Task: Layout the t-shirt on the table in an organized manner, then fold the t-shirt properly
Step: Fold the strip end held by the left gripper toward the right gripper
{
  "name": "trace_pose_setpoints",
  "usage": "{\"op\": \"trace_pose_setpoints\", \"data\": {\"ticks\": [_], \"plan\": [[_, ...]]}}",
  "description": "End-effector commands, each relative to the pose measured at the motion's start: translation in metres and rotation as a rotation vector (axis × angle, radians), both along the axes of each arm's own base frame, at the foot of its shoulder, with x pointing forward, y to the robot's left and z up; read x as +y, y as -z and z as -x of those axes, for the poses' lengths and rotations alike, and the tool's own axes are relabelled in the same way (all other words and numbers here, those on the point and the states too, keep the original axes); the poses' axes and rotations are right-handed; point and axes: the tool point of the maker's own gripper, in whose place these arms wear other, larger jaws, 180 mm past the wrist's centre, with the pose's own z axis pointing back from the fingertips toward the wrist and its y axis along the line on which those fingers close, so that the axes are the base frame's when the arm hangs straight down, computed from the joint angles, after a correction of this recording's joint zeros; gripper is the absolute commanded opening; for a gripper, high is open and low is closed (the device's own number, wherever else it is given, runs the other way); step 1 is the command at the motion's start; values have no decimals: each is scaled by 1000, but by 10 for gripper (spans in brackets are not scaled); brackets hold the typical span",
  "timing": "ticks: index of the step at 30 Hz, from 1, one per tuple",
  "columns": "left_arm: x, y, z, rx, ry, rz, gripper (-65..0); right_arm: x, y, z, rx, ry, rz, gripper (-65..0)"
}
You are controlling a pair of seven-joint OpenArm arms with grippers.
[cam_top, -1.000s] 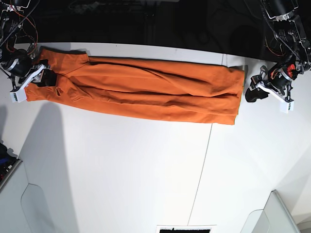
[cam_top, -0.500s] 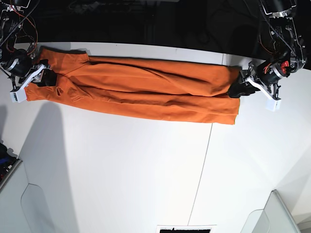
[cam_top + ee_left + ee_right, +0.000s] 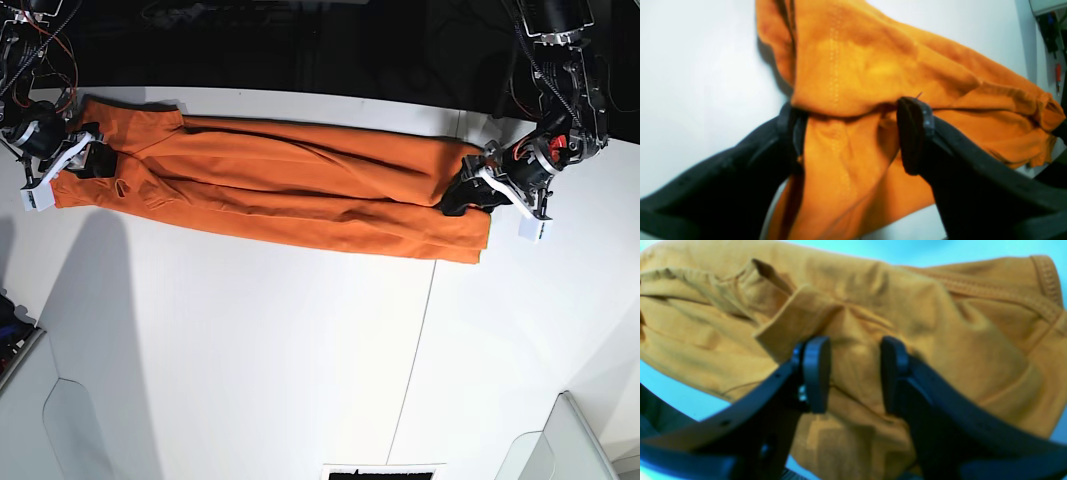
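Note:
The orange t-shirt [image 3: 280,185] lies as a long narrow band across the far part of the white table [image 3: 300,350]. My left gripper [image 3: 455,197] sits over the band's right end. In the left wrist view its jaws [image 3: 851,133] stand wide apart, open, with the bunched hem of the t-shirt [image 3: 857,66] between and above them. My right gripper [image 3: 85,160] rests on the band's left end, by the collar. In the right wrist view it [image 3: 855,373] stands partly open astride rumpled t-shirt [image 3: 940,340] cloth.
A thin dark seam [image 3: 415,350] runs down the table right of centre. Grey bins stand at the near left [image 3: 50,420] and near right [image 3: 560,440] corners. A dark strip [image 3: 385,472] sits at the front edge. Beyond the far edge all is black.
My left gripper has moved leftward from beside the shirt onto its right end, and its jaws have widened. The hem there is pushed in a little. The right gripper has stayed put.

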Motion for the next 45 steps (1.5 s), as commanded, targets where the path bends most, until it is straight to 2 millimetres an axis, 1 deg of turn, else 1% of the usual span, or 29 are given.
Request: {"op": "trace_pose_setpoints", "data": {"ticks": [1,2,3,4,6,7,10,16,18,21,23,26,30,33,35,37,38,40,41,42,45], "plan": [[-2,2,0,5,23,-37,-234,-7,-9,-5,-21,-7,22,-393],[-5,2,-3,-17,29,-50,-243,-7,-9,-5,-21,-7,22,-393],[-8,1,-7,-43,31,-64,-285,-7,-9,-5,-21,-7,22,-393],[-11,0,-11,-67,31,-73,-360,-7,-9,-5,-21,-7,22,-393],[-13,-1,-16,-90,34,-93,-573,-7,-9,-5,-21,-7,22,-393],[-15,-1,-18,-95,35,-96,-650,-7,-9,-5,-21,-7,22,-393],[-15,-6,-27,-113,34,-108,-650,-7,-9,-5,-22,-7,22,-393],[-12,-25,-46,-147,29,-97,-650,-7,-9,-5,-22,-7,22,-393],[-18,-38,-48,-174,55,-92,-650,-7,-9,-6,-22,-6,22,-393],[-38,-66,-49,-251,133,-88,-650,-7,-9,-6,-28,-4,21,-393],[-56,-80,-47,-296,191,-96,-650,-7,-9,-6,-28,-5,21,-393],[-96,-88,-38,-322,313,-88,-650,-7,-9,-6,-27,-5,23,-393],[-154,-79,-20,-311,459,-72,-650,-7,-9,-6,-27,-5,24,-393],[-195,-79,-11,-322,514,-39,-650,-7,-9,-6,-28,-4,23,-393],[-217,-81,-7,-337,534,-25,-650,-7,-9,-6,-28,-4,23,-393],[-233,-76,-5,-332,545,-17,-650,-7,-9,-6,-28,-4,23,-393],[-239,-72,-3,-319,551,-12,-589,-7,-9,-6,-27,-4,23,-393],[-249,-64,1,-287,559,12,-385,-7,-10,-7,-32,-3,16,-393],[-252,-60,3,-272,561,22,-310,-5,-13,-9,-42,-2,1,-393],[-254,-58,3,-268,556,32,-274,-2,-15,-10,-53,-1,-18,-393],[-257,-57,2,-268,549,45,-270,-2,-25,-15,-84,-6,-10,-393]]}}
